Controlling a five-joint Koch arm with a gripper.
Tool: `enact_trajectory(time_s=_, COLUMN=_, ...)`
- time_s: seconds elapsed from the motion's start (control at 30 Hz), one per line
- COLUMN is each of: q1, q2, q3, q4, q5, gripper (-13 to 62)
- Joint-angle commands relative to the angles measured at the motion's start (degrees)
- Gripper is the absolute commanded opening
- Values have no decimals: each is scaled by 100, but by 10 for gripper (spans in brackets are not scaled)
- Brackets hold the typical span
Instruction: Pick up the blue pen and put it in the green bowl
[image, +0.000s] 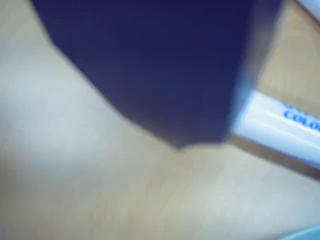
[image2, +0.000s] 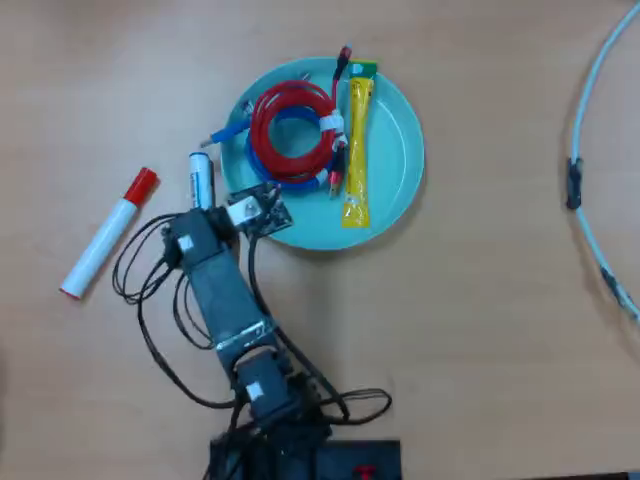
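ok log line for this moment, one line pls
phase: reaching | gripper: over blue pen, state unclear | pen: on table beside green bowl, not lifted | bowl: holds cables, yellow packet | red marker: untouched

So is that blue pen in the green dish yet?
Not yet. The blue pen lies on the table just left of the green dish, partly under the arm.

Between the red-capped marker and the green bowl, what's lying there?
In the overhead view, the blue pen lies between the red-capped marker and the green bowl, its lower end hidden under the arm.
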Motion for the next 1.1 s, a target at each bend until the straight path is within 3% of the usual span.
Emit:
enact_trajectory(time_s=0.0, q1=-123, q2=-62, q3=-536, q4=-246, q5=-422, gripper=457)
enact_trajectory(time_s=0.37, q1=-255, q2=-1134, q3=-1661, q4=-281, q5=-826, gripper=480)
enact_trajectory(time_s=0.73, q1=-308, q2=-1617, q3=-1617, q4=-519, q5=-229, gripper=483)
enact_trajectory(time_s=0.9, q1=-396, q2=-1854, q3=-1626, q4=-633, q5=-211, gripper=570)
enact_trajectory(time_s=1.07, q1=-475, q2=-2021, q3=-1635, q4=-694, q5=-9, gripper=570)
